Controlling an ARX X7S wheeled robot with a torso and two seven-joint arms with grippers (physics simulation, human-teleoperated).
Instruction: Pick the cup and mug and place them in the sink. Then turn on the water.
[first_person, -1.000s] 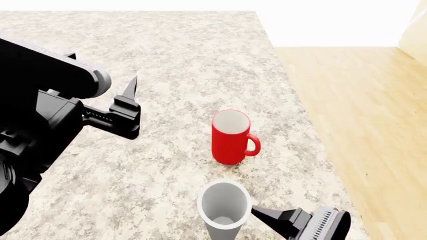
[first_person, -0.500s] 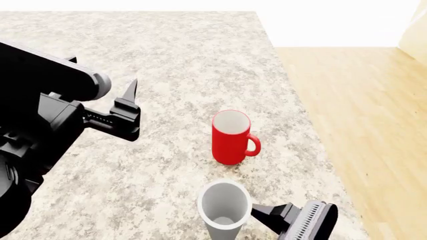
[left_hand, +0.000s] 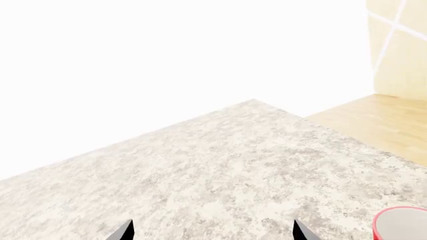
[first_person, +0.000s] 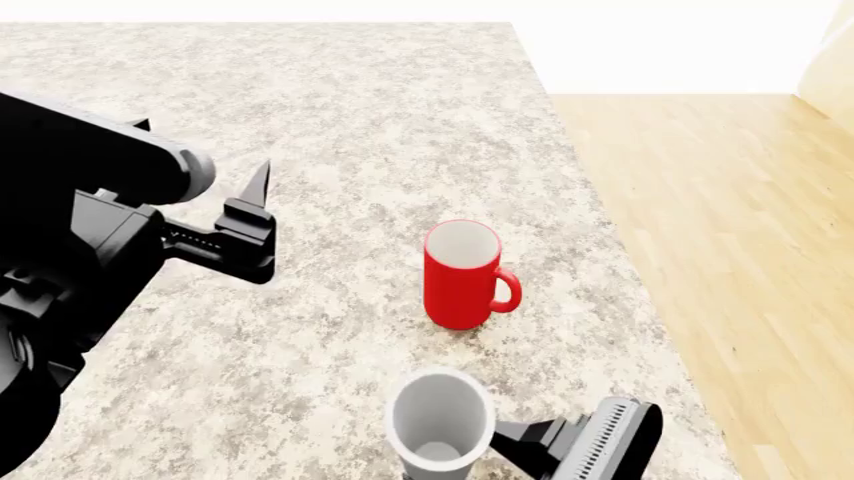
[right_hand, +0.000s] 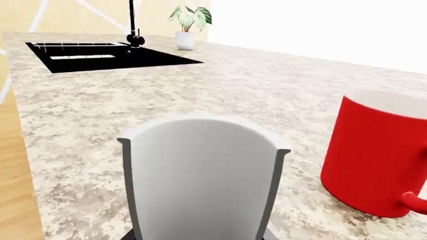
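Cup base cut off; right jaws mostly hidden behind it.
The cup (first_person: 441, 425) is standing upright near the counter (first_person: 360, 120) front edge, right gripper (first_person: 514, 440) beside it, closure unreadable. The mug (first_person: 463, 272) is sitting upright beyond, handle pointing toward the counter's right edge. Left gripper (first_person: 254, 215) jaws are apart over bare counter.

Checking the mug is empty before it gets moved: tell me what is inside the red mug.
In the head view the mug shows only a pale grey inner wall, with no visible contents. Its bottom is hidden by the rim and viewing angle, so emptiness cannot be confirmed.
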